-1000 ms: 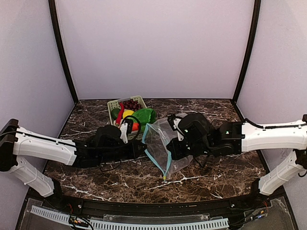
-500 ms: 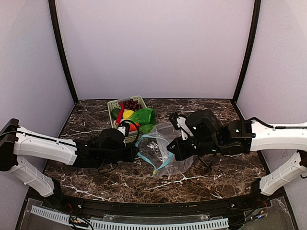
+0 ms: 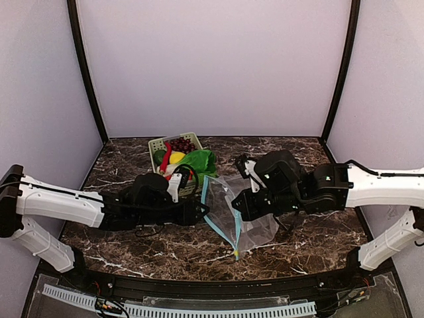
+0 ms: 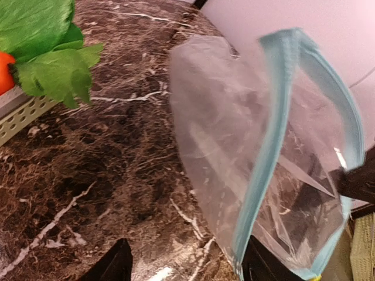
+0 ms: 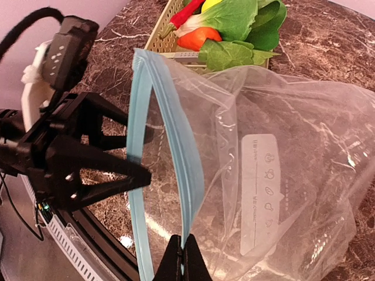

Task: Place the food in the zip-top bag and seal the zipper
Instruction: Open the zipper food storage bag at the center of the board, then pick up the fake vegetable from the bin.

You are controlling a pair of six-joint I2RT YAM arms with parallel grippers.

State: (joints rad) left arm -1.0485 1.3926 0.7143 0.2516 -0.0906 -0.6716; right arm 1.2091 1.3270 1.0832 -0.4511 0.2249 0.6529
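Task at an early stage. The zip-top bag (image 3: 242, 215) is held up at centre frame over the counter (image 3: 132, 245), mouth gaping, no contents visible. Right fingers (image 5: 173, 266) are clenched on its blue zipper (image 5: 136, 134) edge. Left fingers (image 5: 111, 175) are spread, grasping nothing, beside the mouth. All food (image 3: 199, 160) lies in the basket (image 3: 156, 142), upper left of centre. Loading and sealing are outstanding.

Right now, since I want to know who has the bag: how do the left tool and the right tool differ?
The left tool has its fingers spread and clamps nothing; the right tool is pinched shut on the zipper. The left tool reaches in from the basket side; the right tool comes from the opposite side. Both sit low at the mouth of the zip-top bag.
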